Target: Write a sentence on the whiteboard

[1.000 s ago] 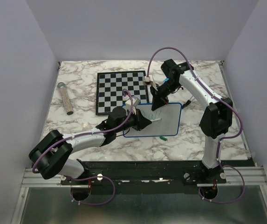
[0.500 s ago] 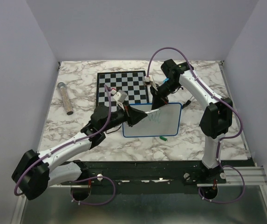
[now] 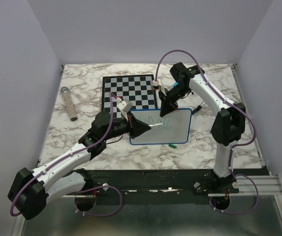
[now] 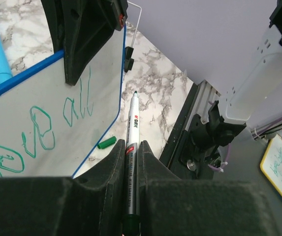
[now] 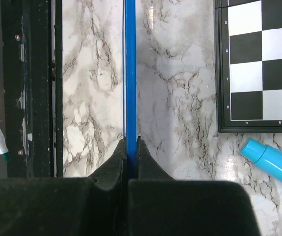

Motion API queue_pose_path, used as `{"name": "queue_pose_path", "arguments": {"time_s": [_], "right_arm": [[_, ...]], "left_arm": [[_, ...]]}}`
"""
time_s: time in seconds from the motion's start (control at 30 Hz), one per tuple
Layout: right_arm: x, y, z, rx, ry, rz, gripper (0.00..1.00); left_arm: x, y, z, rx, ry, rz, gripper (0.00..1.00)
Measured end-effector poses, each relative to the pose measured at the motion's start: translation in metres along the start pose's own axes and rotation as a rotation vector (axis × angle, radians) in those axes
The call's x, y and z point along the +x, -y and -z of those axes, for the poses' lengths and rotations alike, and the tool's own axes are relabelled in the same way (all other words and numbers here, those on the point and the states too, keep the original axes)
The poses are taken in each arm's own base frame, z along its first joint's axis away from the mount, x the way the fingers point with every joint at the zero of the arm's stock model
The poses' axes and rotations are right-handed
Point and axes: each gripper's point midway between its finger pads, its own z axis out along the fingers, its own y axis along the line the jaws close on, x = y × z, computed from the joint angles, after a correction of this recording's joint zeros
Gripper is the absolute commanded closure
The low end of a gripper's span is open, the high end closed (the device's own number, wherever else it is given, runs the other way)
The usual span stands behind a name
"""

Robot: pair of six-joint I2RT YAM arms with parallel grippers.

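Clamping a marker point(image 4: 133, 115), left gripper point(image 4: 131, 153) hovers by the whiteboard point(image 3: 177, 129); right gripper point(image 5: 131, 143) pinches its rim point(image 5: 130, 73).

My left gripper point(image 4: 131, 147) is matt black, faintly grainy; the marker point(image 4: 133, 115) smooth glossy plastic; the whiteboard point(image 4: 17, 108) sleek and shiny; the table point(image 4: 155, 93) polished marble-look

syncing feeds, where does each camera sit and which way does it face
Top external: overhead behind the arms, looking down at the table; both arms show, left gripper and right gripper at the whiteboard.
Left wrist: looks along its fingers, shut on a marker, across the whiteboard.
Right wrist: looks down past its fingers, shut on the whiteboard's rim.
Shared: whiteboard in all.
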Motion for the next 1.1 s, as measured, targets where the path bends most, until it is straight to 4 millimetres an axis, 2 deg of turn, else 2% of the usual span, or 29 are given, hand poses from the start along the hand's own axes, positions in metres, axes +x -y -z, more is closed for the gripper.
{"name": "queue_pose_path", "arguments": {"time_s": [0.43,1.1], "right_arm": [[0.0,0.0,0.0,-0.001,-0.001,-0.008,0.99],[0.0,0.0,-0.001,-0.005,0.002,-0.013,0.99]], "left_arm": [[0.041,-0.001,-0.001,0.027,-0.071,0.019,1.0],[0.048,0.002,-0.008,0.037,-0.042,0.001,1.0]]}}
